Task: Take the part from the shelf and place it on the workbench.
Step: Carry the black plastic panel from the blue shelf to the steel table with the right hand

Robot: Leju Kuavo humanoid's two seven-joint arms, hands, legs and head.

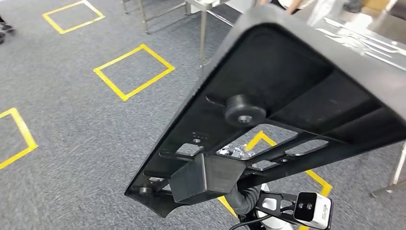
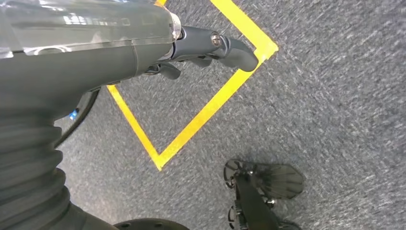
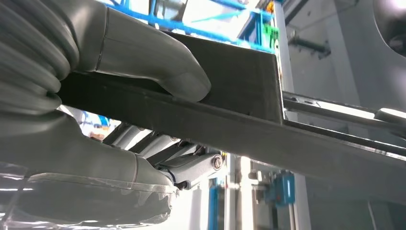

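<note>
On the left of the head view, yellow tape squares [image 1: 133,72] are lying on the grey carpet [image 1: 72,124]. The left hand [image 2: 201,48] is hanging over this floor; its fingers are open and extended, holding nothing.

Moving right, the part [image 1: 282,96], a large black moulded panel with ribs, cut-outs and a round boss, is filling the middle and right of the head view. It is being carried tilted, its near left corner low and its far right edge high, off any shelf and not yet on a bench. The right hand [image 3: 119,96] is gripping a flat rib near the part's near edge: in the wrist view the thumb [image 3: 158,62] is pressing on one face while the darker fingers [image 3: 191,167] are bearing on the other.

The part is looking stiff and fairly bulky, probably light for its size but long enough to lever hard against a grip so near one end. Its smooth plastic may be slippery, so the ribbed frame is offering a surer hold than the smooth shell.

At the far right, a metal workbench [image 1: 364,33] is standing, a leg [image 1: 203,33] of it behind the part's far edge, with a person [image 1: 292,5] beyond it.
</note>
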